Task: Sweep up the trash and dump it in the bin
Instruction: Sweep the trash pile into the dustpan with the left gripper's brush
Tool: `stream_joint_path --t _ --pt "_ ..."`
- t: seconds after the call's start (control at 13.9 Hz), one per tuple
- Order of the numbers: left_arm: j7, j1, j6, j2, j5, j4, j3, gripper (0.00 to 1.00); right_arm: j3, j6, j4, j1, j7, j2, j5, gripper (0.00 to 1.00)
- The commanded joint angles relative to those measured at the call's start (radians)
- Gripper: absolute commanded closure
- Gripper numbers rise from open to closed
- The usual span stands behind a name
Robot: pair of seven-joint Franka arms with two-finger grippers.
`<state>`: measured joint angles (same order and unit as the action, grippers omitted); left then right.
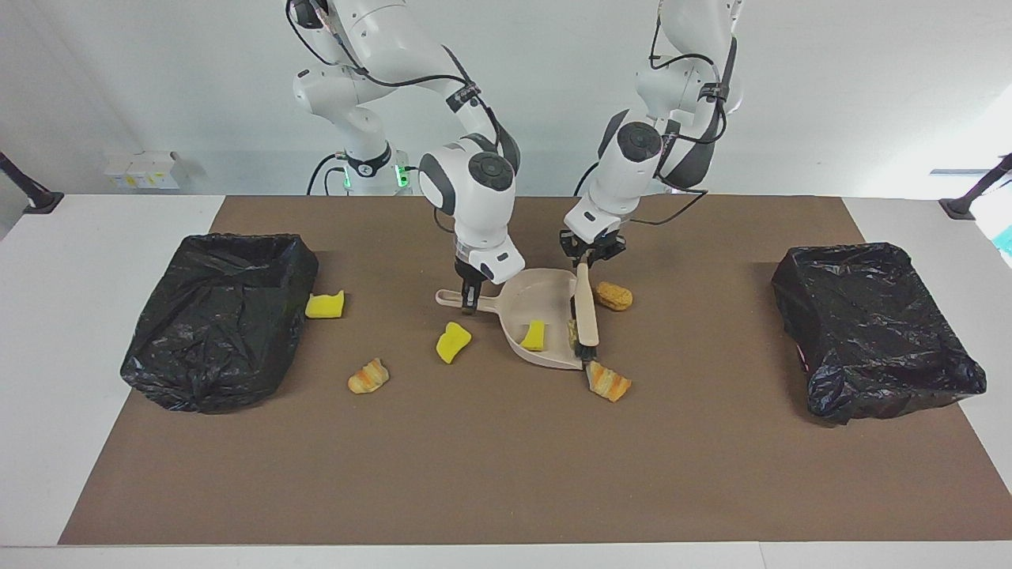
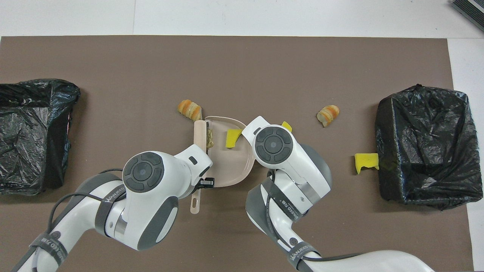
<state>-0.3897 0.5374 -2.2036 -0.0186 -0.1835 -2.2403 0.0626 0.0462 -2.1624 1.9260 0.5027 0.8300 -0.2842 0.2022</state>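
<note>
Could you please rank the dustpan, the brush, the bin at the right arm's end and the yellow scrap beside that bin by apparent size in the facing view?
1. Bin at the right arm's end
2. Dustpan
3. Brush
4. Yellow scrap beside that bin

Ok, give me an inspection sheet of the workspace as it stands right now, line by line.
Surface: brown mat on a white table.
Job's things: yellow scrap and a tan piece in the dustpan; striped bread piece on the mat just off the pan's lip, brown piece beside the brush; three more scraps toward the right arm's end. Two black-lined bins.
Clutter: nothing seen.
End effectors: left end effector shut on the brush handle; right end effector shut on the dustpan handle.
Cables: black cables along both arms.
Surroundings: white wall, small white box.
</note>
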Motion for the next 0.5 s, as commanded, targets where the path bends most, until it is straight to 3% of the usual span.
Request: stream_joint_path --t 0.0,0.29,0.43 --pt "-0.044 -0.004 0.202 -0.067 -0.019 0.079 -0.021 1.00 0.004 -0.030 -0.004 0.005 -0.040 -0.023 0.020 1.00" --pt "-0.286 -0.053 0.375 -0.125 -0.017 0.074 -0.024 1.00 0.001 0.008 -0.009 0.005 -0.040 -0.021 0.023 1.00" --pt "-0.388 -0.105 0.413 -0.159 -0.016 0.032 -0.023 1.00 0.003 0.093 -0.050 0.002 -0.039 -0.018 0.067 1.00"
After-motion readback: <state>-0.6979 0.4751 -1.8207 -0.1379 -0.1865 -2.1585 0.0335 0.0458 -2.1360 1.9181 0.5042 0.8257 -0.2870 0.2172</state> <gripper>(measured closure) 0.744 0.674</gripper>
